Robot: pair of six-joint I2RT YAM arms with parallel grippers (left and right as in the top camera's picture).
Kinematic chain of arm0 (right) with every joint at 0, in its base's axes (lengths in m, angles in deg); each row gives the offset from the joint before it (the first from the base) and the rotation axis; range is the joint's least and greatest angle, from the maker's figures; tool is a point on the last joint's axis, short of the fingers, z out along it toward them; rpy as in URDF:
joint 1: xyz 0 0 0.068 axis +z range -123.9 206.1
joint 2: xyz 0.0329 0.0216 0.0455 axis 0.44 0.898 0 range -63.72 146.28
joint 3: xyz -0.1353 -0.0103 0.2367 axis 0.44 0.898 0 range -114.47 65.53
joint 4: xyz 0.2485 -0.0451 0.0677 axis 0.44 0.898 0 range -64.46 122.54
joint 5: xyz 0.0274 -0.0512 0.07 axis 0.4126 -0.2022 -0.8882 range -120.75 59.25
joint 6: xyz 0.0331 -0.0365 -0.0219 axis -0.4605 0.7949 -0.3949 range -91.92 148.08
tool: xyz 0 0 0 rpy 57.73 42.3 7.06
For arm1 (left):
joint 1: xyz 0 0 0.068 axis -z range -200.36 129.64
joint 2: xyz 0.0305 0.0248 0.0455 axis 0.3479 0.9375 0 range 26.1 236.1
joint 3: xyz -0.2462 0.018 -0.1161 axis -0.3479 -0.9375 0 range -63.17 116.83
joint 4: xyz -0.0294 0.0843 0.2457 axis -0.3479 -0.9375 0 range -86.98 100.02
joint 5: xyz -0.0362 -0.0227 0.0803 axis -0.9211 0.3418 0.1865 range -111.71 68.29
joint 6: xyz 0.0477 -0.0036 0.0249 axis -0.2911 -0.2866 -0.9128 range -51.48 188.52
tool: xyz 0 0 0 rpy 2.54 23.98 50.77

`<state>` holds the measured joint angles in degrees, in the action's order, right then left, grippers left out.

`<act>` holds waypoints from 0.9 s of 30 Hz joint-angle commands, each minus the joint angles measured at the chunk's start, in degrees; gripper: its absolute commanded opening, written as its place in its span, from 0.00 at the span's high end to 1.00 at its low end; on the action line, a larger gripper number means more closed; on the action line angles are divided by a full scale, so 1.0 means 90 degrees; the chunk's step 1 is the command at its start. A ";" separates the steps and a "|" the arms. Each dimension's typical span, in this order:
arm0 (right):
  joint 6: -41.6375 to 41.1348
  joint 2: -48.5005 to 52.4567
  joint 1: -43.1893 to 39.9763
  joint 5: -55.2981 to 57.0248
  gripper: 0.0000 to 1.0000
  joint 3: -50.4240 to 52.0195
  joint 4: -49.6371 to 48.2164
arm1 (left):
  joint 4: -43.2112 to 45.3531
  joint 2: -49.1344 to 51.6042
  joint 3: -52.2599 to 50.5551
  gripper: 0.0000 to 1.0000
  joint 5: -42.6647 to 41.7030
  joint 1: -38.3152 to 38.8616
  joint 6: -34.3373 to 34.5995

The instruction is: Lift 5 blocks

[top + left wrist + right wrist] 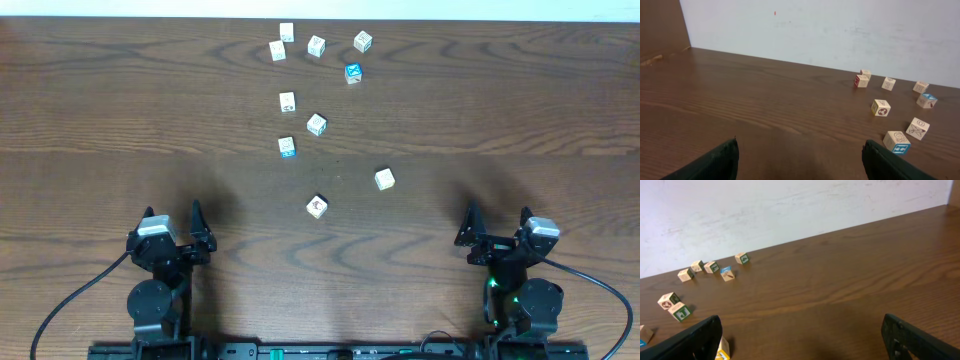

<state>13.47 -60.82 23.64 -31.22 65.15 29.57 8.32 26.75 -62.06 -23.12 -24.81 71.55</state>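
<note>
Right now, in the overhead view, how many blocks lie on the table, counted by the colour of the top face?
Blocks with a bright blue top: 1
Blocks with a cream or whitish top: 9
Total: 10

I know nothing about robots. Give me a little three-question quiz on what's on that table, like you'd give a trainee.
1. True or false: the left tool holds a block.
2. Count: how many blocks lie on the table in the overhead view?
3. Pick one: the blue block lies A) beside the right tool, B) in the far group, away from both tools, C) inside a tool.
Key: 1 false; 2 ten; 3 B.
</note>
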 commanded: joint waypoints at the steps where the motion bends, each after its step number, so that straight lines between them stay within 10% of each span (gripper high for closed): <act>1: -0.0012 0.0015 -0.0051 -0.0002 0.01 0.0007 0.0029 | -0.0262 -0.0032 -0.0095 0.21 0.0061 -0.0022 0.0029; 27: -0.0024 0.0015 -0.0051 -0.0109 0.01 0.0007 0.0029 | -0.0262 -0.0032 -0.0095 0.21 0.0061 -0.0022 0.0029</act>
<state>13.47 -60.80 23.64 -31.28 65.15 29.55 8.32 26.75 -62.06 -23.12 -24.81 71.53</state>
